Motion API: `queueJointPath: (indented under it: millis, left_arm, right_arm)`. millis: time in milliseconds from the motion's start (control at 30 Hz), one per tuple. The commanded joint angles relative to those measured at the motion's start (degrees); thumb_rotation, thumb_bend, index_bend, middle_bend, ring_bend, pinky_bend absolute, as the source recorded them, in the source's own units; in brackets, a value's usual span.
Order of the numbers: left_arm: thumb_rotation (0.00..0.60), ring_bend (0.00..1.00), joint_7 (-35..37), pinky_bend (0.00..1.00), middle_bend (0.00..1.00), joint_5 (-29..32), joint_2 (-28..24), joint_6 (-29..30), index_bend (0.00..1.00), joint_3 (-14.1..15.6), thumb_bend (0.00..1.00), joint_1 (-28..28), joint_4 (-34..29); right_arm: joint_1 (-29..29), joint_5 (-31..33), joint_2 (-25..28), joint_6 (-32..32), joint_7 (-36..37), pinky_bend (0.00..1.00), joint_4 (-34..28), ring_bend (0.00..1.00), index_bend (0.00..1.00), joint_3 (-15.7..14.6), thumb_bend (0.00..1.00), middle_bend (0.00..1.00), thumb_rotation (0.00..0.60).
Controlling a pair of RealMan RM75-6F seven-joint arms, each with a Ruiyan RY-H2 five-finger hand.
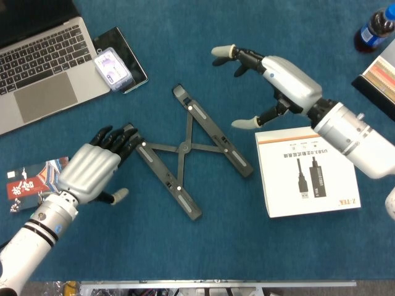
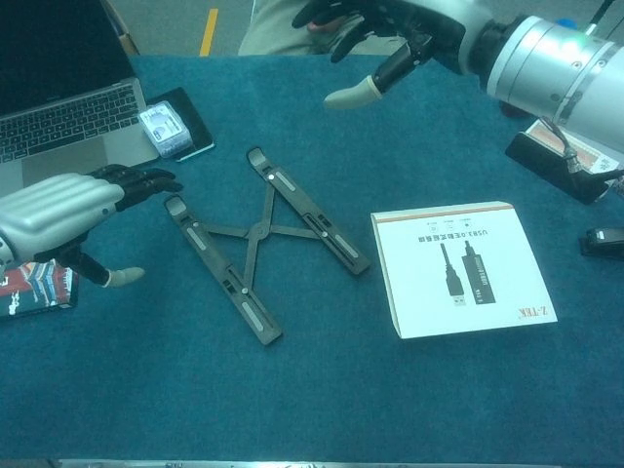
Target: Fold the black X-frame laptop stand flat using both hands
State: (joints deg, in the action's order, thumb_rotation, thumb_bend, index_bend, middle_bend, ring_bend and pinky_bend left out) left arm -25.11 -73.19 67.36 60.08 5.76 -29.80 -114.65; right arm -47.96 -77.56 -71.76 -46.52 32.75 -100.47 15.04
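The black X-frame laptop stand (image 1: pixel 185 148) (image 2: pixel 258 232) lies flat on the blue table, its two bars spread apart and crossed by thin struts. My left hand (image 1: pixel 95 168) (image 2: pixel 63 210) hovers just left of the stand's left bar, palm down, fingers stretched toward the bar's upper end, holding nothing. Above and to the right of the stand, my right hand (image 1: pixel 271 77) (image 2: pixel 390 34) hangs open in the air with its fingers spread, away from the stand.
A silver laptop (image 1: pixel 43 68) sits at the far left with a small white case (image 1: pixel 113 66) on a dark notebook beside it. A white USB box (image 1: pixel 305 171) lies right of the stand. A cola bottle (image 1: pixel 373 29) stands at the far right. Red cards (image 1: pixel 28 182) lie by my left wrist.
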Motion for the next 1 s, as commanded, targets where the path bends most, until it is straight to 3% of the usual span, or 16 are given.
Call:
queueJointPath:
  millis: [33,267,533,800,1000]
  left_arm:
    - [0.6,0.0,-0.3,0.0,0.0,-3.8,0.9,1.6,0.01,0.0,0.26,0.6,3.8]
    - [0.6,0.0,2.7,0.0,0.0,-9.4,3.1,2.2,0.01,0.2,0.26,1.0,11.5]
    - [0.6,0.0,4.2,0.0,0.0,-11.2,5.8,0.0,0.0,0.2,0.26,0.5,17.0]
    - [0.6,0.0,3.0,0.0,0.0,-8.9,7.8,-3.3,0.0,-1.5,0.26,-1.1,18.5]
    - [0.6,0.0,2.1,0.0,0.0,-7.2,9.1,-4.9,0.0,-2.5,0.26,-2.0,19.9]
  right_arm:
    - [0.1,-1.1,-0.2,-0.1,-3.4,0.29,0.5,0.14,0.14,-1.4,0.06,0.23,0.6]
    - [0.4,-5.1,-2.5,-2.0,-13.6,0.29,2.9,0.14,0.14,-5.1,0.04,0.22,0.6]
    - [0.8,-11.4,-8.5,-5.0,-23.6,0.26,9.1,0.1,0.14,-9.5,0.0,0.18,0.6]
    - [1.3,-17.5,-13.2,-9.5,-25.8,0.22,14.6,0.04,0.13,-12.4,0.0,0.12,0.6]
    - [1.2,-22.2,-15.0,-12.1,-28.0,0.17,20.1,0.0,0.03,-14.6,0.0,0.06,0.6]
